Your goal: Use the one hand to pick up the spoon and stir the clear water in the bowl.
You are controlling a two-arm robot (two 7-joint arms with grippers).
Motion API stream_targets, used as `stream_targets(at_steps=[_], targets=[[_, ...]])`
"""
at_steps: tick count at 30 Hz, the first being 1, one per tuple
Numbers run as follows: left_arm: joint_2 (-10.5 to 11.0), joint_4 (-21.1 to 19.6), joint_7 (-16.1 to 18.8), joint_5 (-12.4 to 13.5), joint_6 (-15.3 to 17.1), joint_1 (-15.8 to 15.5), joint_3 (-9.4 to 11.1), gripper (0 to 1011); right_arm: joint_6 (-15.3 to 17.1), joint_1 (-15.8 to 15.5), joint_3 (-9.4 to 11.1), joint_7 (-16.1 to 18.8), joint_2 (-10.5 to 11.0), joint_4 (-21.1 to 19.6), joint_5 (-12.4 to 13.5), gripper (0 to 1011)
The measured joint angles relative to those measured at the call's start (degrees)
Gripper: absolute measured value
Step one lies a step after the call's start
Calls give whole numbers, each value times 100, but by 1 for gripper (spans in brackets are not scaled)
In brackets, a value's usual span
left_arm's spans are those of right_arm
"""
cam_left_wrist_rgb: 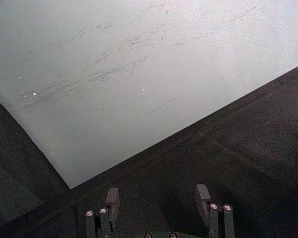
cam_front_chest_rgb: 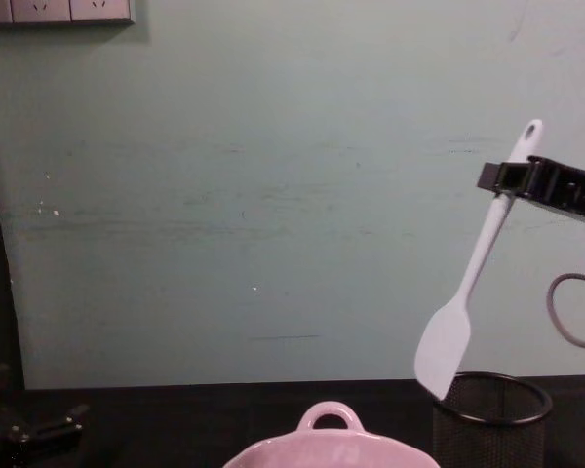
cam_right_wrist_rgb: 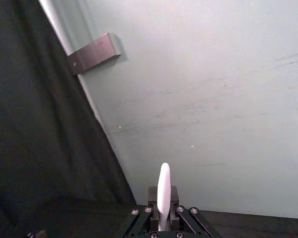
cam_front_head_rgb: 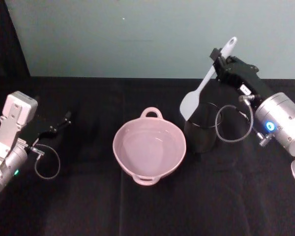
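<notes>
Below my right claw (cam_front_head_rgb: 217,56) and a little toward my body stands a black wire-mesh cup (cam_front_head_rgb: 201,132), upright on the black cloth (cam_front_head_rgb: 88,206) that covers the table. From the chest its dark rim (cam_front_chest_rgb: 489,398) sits well under the claw. Beyond the claw rises a pale green wall (cam_front_head_rgb: 137,39), scuffed with faint scratches. Far off to the claw's left, high on that wall, runs a row of white sockets (cam_front_chest_rgb: 58,10). Ahead of the claw, that same row of sockets sits by the wall's edge beside a black curtain (cam_right_wrist_rgb: 30,124).
</notes>
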Motion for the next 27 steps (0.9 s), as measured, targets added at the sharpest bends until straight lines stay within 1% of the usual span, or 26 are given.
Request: stream_targets(at_steps=[2,13,22,27], targets=[[0,0,0,0,0,0,0,1011,1,8,54,-112,-8,4,75,114],[0,0,0,0,0,0,0,1011,-110,34,256,-383,-44,210,277,114],[0,0,0,0,0,0,0,1011,-106,-19,316,-424,-53,436,501,114],[0,0,0,0,0,0,0,1011,-98,-45,310,-469,-86,556,614,114]])
